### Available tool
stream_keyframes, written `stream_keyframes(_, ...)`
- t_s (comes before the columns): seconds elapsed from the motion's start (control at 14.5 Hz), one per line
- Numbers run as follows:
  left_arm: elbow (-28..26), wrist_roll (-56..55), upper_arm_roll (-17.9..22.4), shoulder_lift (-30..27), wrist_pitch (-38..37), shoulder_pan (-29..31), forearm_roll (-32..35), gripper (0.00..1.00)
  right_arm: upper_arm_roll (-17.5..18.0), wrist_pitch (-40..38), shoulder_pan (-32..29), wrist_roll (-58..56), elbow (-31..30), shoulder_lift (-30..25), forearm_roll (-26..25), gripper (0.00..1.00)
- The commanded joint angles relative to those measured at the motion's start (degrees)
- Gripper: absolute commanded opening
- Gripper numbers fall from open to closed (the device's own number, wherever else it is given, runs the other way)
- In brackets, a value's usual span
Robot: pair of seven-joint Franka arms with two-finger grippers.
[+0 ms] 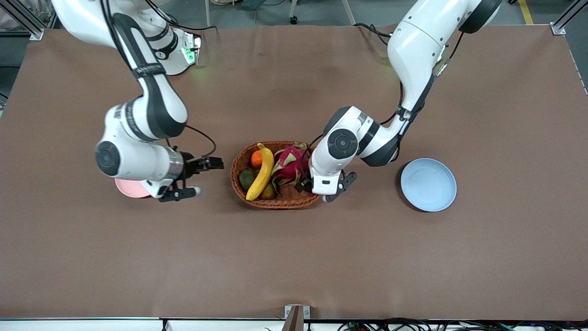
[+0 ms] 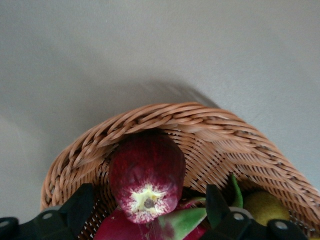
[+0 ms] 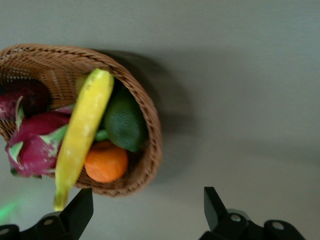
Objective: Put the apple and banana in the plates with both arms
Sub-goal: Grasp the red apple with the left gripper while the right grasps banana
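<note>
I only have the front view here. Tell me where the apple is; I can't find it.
Observer: The left wrist view shows the apple in the wicker basket, against its wall, beside the dragon fruit.
Operator: Report the left gripper.
Observer: The left gripper is open, one finger on each side of the apple, not closed on it.
Operator: Now the right one.
Observer: The right gripper is open over bare table beside the basket, near the banana tip.
Operator: Name what lies under the banana.
Observer: An orange and a dark green fruit.
</note>
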Motion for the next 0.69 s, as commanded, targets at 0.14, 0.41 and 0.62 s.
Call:
stream_keyframes(0.14,-0.3,-1.2,0.6,1.0,2.2,-0.7,-0.5,0.82,-0.5,5.1,5.4,6.9,1.1,3.5,5.8,0.96)
stream_keyframes(0.41,-0.1,-1.2,0.7,2.3,3.9,-0.6,-0.6,0.67,-0.6,6.1,8.9,8.7,1.0,4.8,10.5,0.87)
stream_keyframes(0.62,-0.1,-1.3,0.7,1.7,3.9,-0.5,-0.8,0.39,-0.5,6.1,9.1,9.6,1.0,6.0,10.5,0.81)
